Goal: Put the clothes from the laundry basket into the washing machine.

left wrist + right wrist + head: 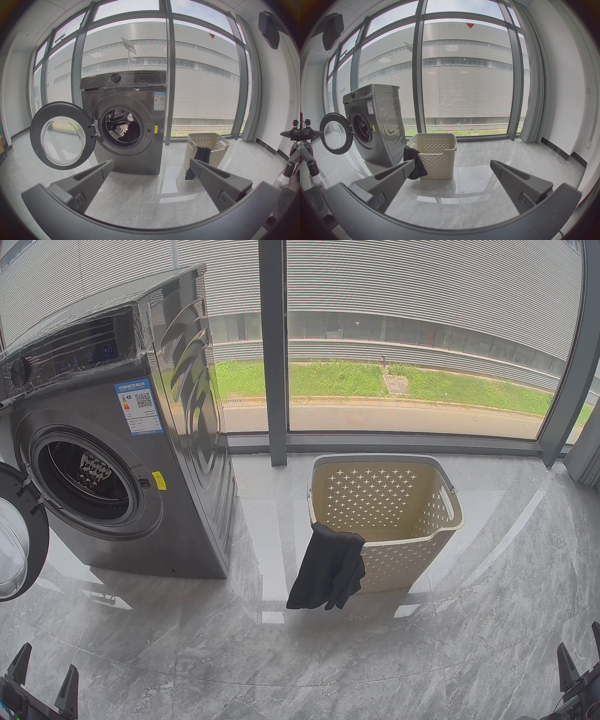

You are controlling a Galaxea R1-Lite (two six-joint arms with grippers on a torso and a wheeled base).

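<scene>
The washer (pixel 181 502) has a blue sticker (pixel 139 407), too small to read. A black cloth (pixel 328 568) hangs over the basket (pixel 375 496) on the grey floor (pixel 375 665). The left gripper (pixel 151 164) and right gripper (pixel 451 164) are spread.

Washer (pixel 125 446) on floor (pixel 250 646), far left, back toward window (pixel 412 365). Door (pixel 19 540) swung open to left of drum opening. Basket (pixel 406 565) on floor right of washer, apart from it, just before window. Garment (pixel 328 568) draped over basket's near-left rim, hanging outside, not in basket. Curtain (pixel 584 452) far right, beside window. Left gripper (pixel 49 657) at near left, right gripper (pixel 579 637) at near right, both well apart from basket.
</scene>
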